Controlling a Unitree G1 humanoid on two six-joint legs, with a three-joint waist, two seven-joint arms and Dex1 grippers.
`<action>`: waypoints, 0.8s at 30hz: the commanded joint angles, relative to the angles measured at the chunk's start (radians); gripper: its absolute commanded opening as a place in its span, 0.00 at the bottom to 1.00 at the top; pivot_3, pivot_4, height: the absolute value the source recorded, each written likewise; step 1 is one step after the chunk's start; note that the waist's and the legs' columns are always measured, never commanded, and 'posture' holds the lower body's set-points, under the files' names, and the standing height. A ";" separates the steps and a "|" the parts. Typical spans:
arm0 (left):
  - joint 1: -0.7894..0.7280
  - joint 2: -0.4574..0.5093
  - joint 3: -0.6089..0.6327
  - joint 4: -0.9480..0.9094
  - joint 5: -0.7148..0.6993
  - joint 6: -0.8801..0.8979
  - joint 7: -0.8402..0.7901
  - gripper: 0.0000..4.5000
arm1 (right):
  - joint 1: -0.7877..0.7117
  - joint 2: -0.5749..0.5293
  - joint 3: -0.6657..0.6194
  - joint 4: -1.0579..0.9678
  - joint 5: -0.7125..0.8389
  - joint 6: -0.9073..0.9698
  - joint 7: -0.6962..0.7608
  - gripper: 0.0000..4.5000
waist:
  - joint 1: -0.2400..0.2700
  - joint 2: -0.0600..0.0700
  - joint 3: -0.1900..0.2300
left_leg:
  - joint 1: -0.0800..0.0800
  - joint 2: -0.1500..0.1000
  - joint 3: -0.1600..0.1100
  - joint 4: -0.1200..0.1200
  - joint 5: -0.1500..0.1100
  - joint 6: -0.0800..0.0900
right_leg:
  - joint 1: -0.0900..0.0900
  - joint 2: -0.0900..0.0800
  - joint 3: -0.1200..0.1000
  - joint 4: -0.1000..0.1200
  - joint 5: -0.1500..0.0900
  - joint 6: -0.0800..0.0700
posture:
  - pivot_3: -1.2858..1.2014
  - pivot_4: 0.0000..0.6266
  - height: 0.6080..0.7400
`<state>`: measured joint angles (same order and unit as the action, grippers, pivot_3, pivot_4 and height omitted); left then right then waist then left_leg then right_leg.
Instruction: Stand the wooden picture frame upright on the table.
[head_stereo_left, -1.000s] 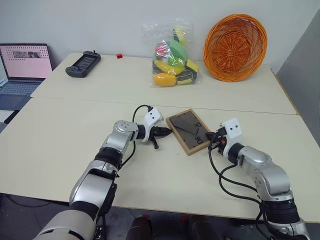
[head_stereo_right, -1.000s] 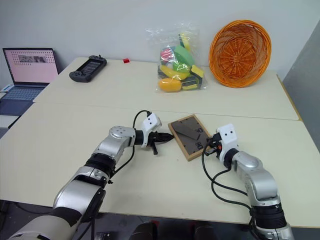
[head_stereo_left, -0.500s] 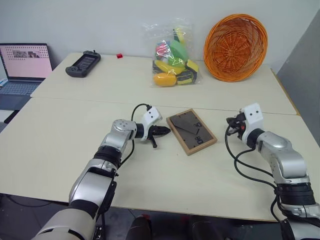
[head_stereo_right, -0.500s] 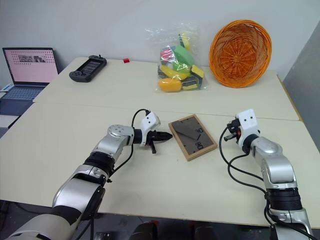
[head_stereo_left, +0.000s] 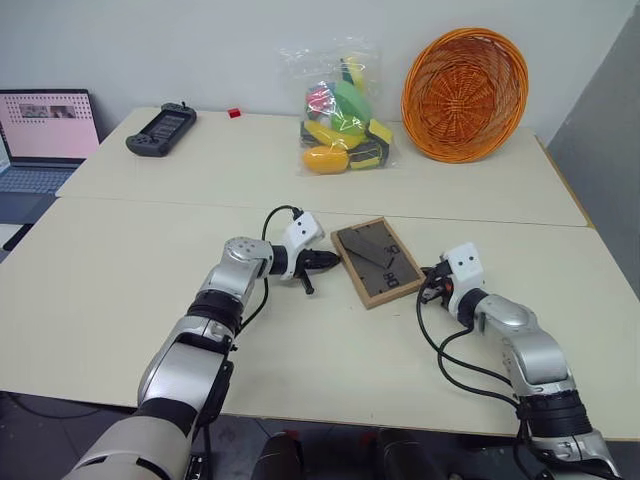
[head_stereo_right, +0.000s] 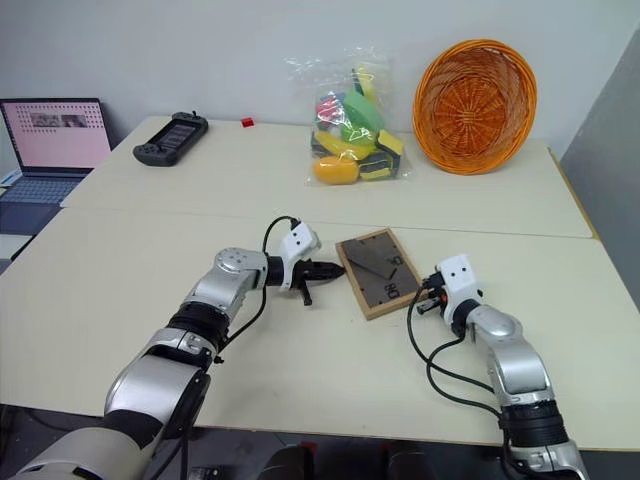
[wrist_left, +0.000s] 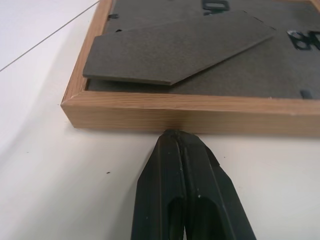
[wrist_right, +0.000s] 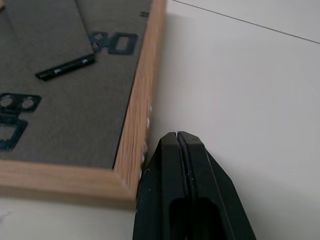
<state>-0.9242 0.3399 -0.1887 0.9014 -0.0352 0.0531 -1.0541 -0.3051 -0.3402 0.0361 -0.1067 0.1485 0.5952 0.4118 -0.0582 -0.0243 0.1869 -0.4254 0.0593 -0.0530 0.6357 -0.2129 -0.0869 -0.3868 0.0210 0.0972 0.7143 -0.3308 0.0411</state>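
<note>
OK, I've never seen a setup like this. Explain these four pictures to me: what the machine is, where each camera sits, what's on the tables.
It is a two-armed humanoid robot. Two pictures come from its head, looking down; two from cameras on its wrists. The wooden picture frame lies back-up on the table. The left gripper and the right gripper are shut, holding nothing, each at one side of the frame. On the farther table: a basket, a bag of toys, a handheld controller. A laptop sits left.
</note>
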 joint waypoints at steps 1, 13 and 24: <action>-0.043 -0.018 0.013 0.020 0.008 -0.044 0.005 0.00 | -0.014 0.016 0.010 -0.127 0.029 0.046 -0.002 0.01 | 0.001 0.000 0.000 | 0.000 0.000 0.000 0.000 0.000 0.000 | 0.000 0.000 0.000 0.000 0.000 0.000 | 0.52 0.24 1.00; -0.057 -0.034 0.017 0.056 0.023 -0.080 -0.006 0.00 | -0.011 0.028 0.021 -0.171 0.024 0.096 -0.012 0.01 | 0.002 0.000 0.000 | -0.001 0.000 0.000 0.000 0.000 0.000 | 0.000 0.000 0.000 -0.001 0.000 0.000 | 0.52 0.24 1.00; -0.032 0.010 0.036 0.033 0.035 -0.071 -0.012 0.00 | 0.004 -0.023 0.010 -0.110 -0.013 0.041 0.002 0.01 | 0.002 0.000 0.000 | -0.001 0.000 0.000 0.000 0.000 0.000 | 0.000 0.000 0.000 -0.001 0.000 0.000 | 0.52 0.24 1.00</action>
<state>-0.9563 0.3254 -0.1706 0.9817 0.0064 -0.0252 -1.0542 -0.3023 -0.3421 0.0618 -0.2163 0.1380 0.6714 0.3991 -0.0565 -0.0243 0.1869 -0.4260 0.0590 -0.0533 0.6356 -0.2129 -0.0869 -0.3868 0.0209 0.0972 0.7137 -0.3308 0.0411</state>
